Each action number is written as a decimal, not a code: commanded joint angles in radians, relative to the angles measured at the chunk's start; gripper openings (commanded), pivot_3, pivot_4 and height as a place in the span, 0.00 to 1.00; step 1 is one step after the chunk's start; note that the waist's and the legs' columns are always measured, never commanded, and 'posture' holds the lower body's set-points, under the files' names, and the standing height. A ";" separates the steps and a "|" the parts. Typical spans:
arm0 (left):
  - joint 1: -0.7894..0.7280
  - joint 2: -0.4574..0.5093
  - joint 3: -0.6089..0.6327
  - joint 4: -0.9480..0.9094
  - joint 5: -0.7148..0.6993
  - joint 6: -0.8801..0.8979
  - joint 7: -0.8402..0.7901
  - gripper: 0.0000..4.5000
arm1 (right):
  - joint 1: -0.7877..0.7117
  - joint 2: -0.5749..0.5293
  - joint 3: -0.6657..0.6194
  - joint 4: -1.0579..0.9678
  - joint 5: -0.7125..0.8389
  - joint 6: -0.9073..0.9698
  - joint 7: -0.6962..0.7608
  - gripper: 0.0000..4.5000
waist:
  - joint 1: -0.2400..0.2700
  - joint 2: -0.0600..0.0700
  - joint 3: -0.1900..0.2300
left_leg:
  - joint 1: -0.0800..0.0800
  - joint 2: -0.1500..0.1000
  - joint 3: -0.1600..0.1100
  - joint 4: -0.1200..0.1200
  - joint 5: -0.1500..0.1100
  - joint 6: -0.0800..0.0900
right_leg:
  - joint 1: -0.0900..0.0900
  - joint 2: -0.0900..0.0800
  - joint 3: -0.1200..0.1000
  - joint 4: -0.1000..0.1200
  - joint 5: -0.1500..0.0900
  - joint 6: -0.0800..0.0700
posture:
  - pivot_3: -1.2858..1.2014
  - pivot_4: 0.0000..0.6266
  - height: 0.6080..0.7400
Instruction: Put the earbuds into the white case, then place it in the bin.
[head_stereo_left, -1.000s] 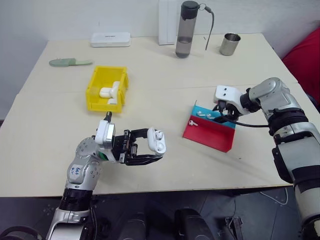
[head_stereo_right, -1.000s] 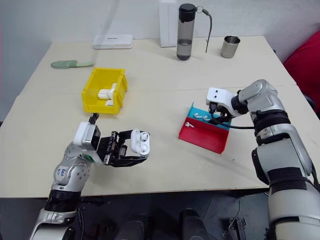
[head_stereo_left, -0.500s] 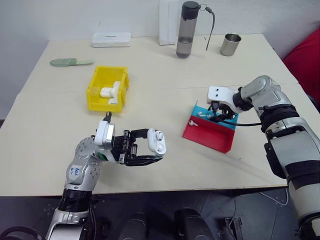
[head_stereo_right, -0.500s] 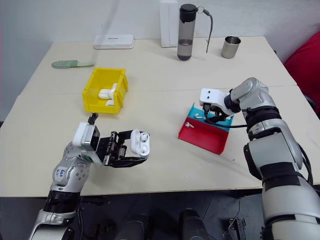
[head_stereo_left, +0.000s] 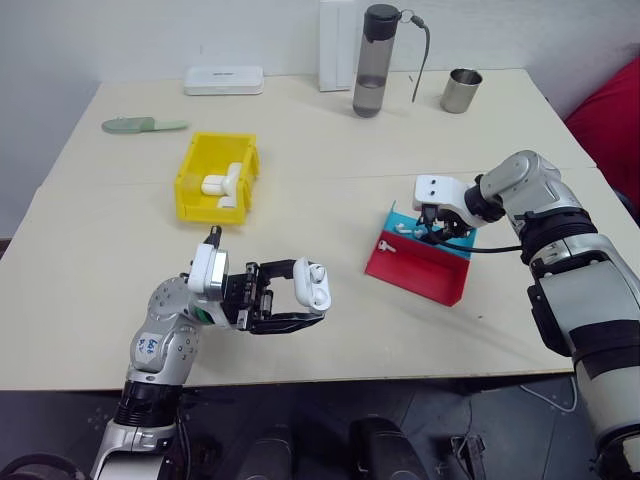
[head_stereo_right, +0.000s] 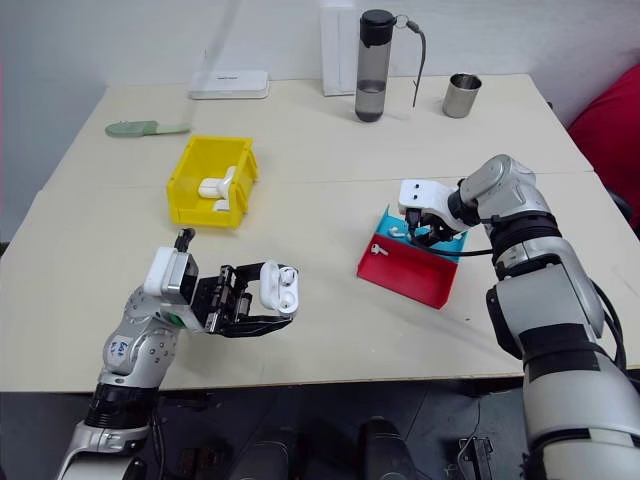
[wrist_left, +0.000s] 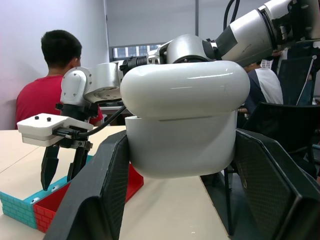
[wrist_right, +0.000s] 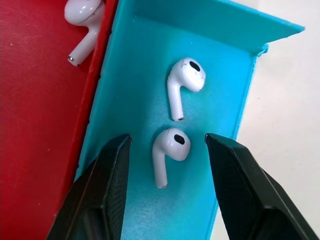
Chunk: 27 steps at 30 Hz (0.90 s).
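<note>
Your landmark is the red and blue stepped tray (head_stereo_left: 420, 262): the yellow bin (head_stereo_left: 216, 178) is sitting well apart from it, toward the robot's left. Nearer, also left of it, your left gripper (head_stereo_left: 308, 299) is pinching the white case (head_stereo_left: 315, 285) above the table. Your right gripper (wrist_right: 167, 197) is hovering over its blue step, fingers spread either side of one of two earbuds (wrist_right: 169, 151).

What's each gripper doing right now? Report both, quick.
Left gripper: shut on the white case, lid open.
Right gripper: open, fingers either side of one earbud in the blue tray section.
</note>
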<state>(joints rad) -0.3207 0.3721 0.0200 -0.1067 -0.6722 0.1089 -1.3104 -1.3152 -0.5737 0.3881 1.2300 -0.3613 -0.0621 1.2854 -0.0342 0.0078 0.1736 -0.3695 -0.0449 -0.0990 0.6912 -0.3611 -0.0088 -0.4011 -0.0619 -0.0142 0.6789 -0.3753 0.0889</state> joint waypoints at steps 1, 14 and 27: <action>0.008 0.008 0.011 -0.039 -0.009 -0.014 0.005 0.61 | 0.000 -0.004 0.005 0.021 -0.020 0.009 0.012 0.52 | 0.000 0.000 0.000 | 0.000 0.000 0.000 0.000 0.000 0.000 | 0.000 0.000 0.000 0.000 0.000 0.000 | 0.52 0.24 1.00; -0.001 0.010 0.010 -0.035 -0.011 -0.009 0.005 0.61 | 0.007 -0.004 -0.005 0.020 -0.016 0.027 0.020 0.25 | 0.000 0.000 0.000 | 0.000 0.000 0.000 0.001 0.000 0.000 | 0.000 0.000 0.000 0.000 0.000 0.000 | 0.52 0.24 1.00; -0.010 0.009 0.008 -0.027 -0.009 -0.009 0.002 0.61 | 0.014 -0.014 -0.012 0.017 -0.011 0.028 0.017 0.25 | 0.000 0.000 0.000 | 0.000 0.000 0.000 0.001 0.000 0.000 | 0.000 0.000 0.000 0.001 0.000 0.000 | 0.52 0.24 1.00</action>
<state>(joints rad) -0.3210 0.3736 0.0201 -0.1069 -0.6722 0.1089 -1.3104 -1.3154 -0.5742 0.3824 1.2337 -0.3654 -0.0394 1.2953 -0.0337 0.0078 0.1736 -0.3695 -0.0450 -0.0990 0.6923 -0.3612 -0.0089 -0.4011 -0.0619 -0.0138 0.6795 -0.3752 0.0888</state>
